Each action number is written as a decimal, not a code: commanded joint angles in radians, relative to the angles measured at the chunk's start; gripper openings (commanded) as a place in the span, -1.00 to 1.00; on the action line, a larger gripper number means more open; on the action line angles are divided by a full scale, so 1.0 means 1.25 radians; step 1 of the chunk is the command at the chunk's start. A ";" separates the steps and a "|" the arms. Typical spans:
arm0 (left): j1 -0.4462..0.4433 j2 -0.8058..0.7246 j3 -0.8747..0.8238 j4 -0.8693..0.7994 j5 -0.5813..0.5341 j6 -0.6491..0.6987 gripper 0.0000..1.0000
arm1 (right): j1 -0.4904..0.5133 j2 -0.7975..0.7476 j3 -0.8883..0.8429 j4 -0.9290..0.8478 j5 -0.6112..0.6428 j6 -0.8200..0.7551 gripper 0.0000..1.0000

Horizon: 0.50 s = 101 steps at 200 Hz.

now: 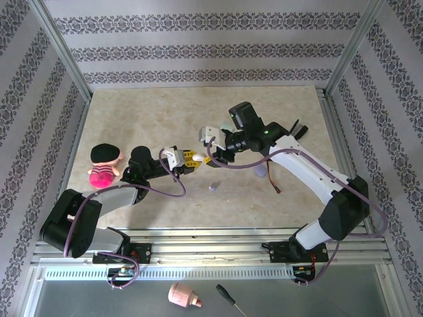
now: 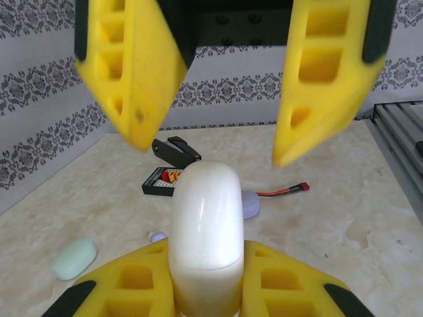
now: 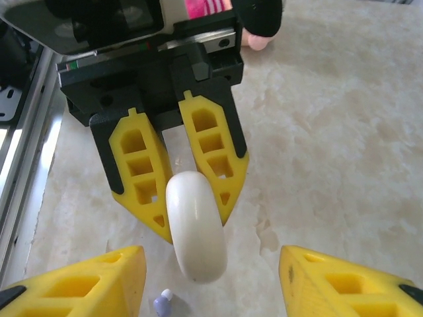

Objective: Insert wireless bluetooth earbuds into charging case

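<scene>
Earbud lies on table below white case in left gripper

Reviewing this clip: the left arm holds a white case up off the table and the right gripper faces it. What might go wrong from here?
1. The white case is smooth and rounded, and the left gripper pinches it at one end. If the open right gripper pushes or squeezes the free end, the case may slip out.
2. A lilac earbud lies on the table below. A dropped case might knock it away.
</scene>
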 commanded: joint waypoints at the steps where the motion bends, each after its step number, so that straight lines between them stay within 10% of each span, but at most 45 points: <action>1: -0.003 -0.016 0.006 0.015 0.030 -0.031 -0.98 | 0.011 0.038 0.039 -0.037 -0.031 -0.044 0.06; 70: -0.003 -0.018 0.012 0.001 0.015 -0.032 -0.95 | 0.014 0.057 0.050 -0.057 -0.026 -0.043 -0.60; 101: -0.003 -0.021 0.007 0.010 -0.017 -0.041 -0.42 | 0.003 0.035 0.011 0.025 -0.020 0.026 -0.61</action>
